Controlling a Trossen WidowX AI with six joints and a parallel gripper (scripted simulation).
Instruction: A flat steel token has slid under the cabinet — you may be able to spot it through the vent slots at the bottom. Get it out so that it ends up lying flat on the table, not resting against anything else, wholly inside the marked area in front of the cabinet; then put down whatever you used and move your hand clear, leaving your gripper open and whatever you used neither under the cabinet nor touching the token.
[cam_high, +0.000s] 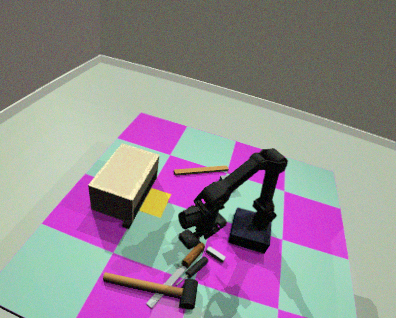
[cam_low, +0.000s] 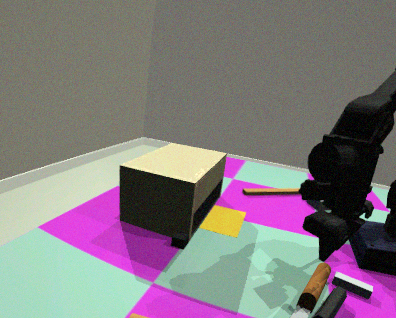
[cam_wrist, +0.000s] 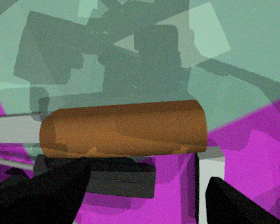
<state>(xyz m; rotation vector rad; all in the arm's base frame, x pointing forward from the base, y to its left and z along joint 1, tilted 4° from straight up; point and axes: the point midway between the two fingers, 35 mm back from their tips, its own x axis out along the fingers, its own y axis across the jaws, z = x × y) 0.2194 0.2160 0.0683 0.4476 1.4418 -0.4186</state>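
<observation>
Your gripper stands parted and empty; the wooden handle seems to run crosswise, just ahead of its fingertips.

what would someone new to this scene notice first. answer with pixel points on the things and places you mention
The boldest thing is the checkered magenta and mint mat (cam_high: 315, 215) (cam_low: 75, 265) spread under everything. On it, the black jointed robot arm (cam_high: 227, 185) (cam_low: 362, 120) leans over a brown cylindrical handle (cam_high: 193, 254) (cam_low: 315, 286) (cam_wrist: 125, 130). Across from the arm's base sits a cream-topped box-shaped cabinet (cam_high: 125, 167) (cam_low: 172, 162), with a flat yellow square (cam_high: 156, 202) (cam_low: 224, 221) in front.
</observation>
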